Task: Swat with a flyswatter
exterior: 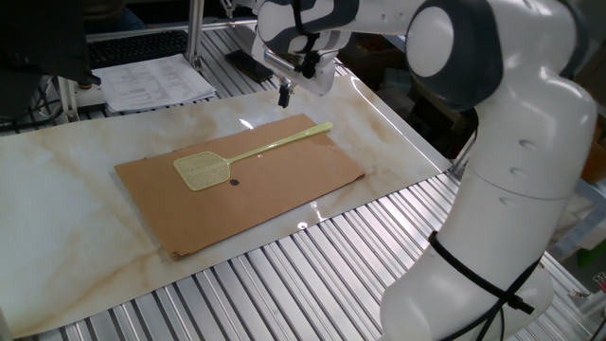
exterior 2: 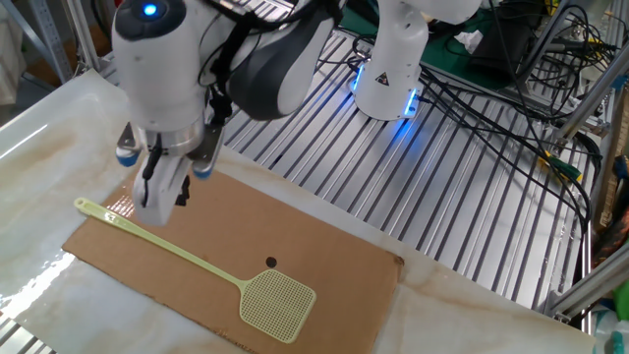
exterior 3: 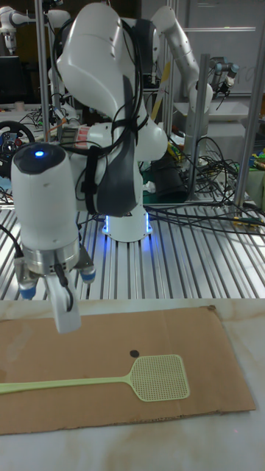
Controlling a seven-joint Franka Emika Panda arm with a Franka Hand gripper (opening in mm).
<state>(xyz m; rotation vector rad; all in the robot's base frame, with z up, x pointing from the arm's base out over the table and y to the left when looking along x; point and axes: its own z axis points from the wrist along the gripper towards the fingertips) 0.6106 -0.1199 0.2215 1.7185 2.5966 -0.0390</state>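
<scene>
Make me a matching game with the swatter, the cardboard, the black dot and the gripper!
Things:
1. flyswatter
2. cardboard
3. black dot
4. gripper

Descriptions:
A. brown, flat on the table
B. in the air, above the handle end
C. pale yellow-green, lying flat
D. tiny mark beside the mesh head

Pairs: 1-C, 2-A, 3-D, 4-B

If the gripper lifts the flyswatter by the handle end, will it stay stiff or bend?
The flyswatter has a long, thin handle, so it will probably sag or wobble towards the mesh head. It looks light. Lying flat on the cardboard, it may slide when the gripper touches it.
</scene>
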